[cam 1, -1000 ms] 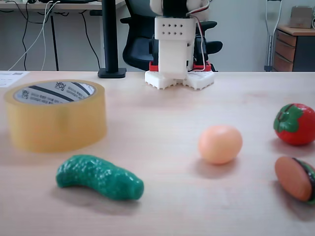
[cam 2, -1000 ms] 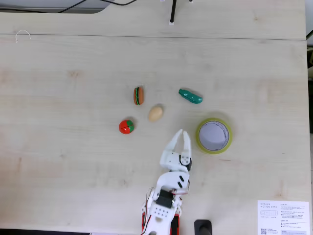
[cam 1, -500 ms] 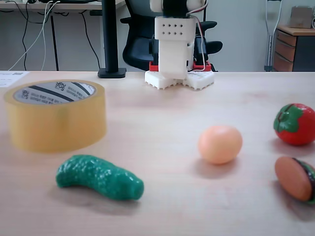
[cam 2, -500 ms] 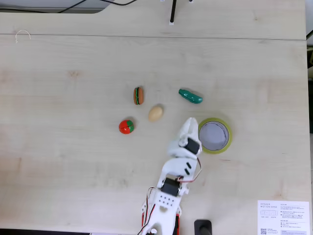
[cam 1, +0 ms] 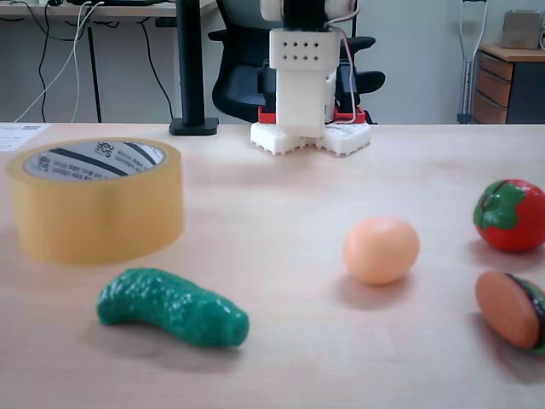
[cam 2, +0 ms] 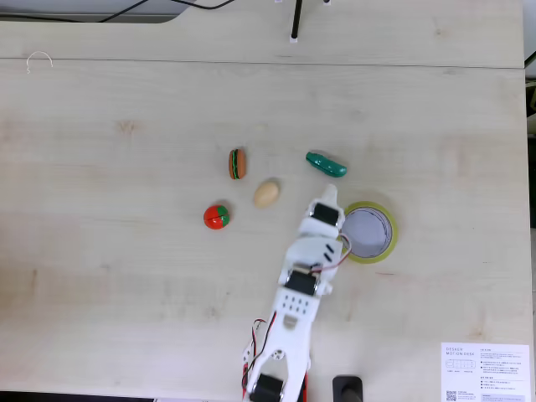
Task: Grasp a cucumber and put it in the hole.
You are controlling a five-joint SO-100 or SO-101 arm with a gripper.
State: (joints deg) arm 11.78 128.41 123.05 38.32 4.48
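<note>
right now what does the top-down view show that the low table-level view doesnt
Top-down view: the whole arm reaching out, its hand between the cucumber and the tape roll, with the hole empty; whether the hand is open cannot be told. Low view: the arm's base, an office chair and a drawer cabinet behind the table. Both share the cucumber, roll, egg, tomato and burger.

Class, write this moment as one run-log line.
phase: reaching | gripper: near cucumber, jaw state unclear | cucumber: on table, untouched | tape roll hole: empty
</note>
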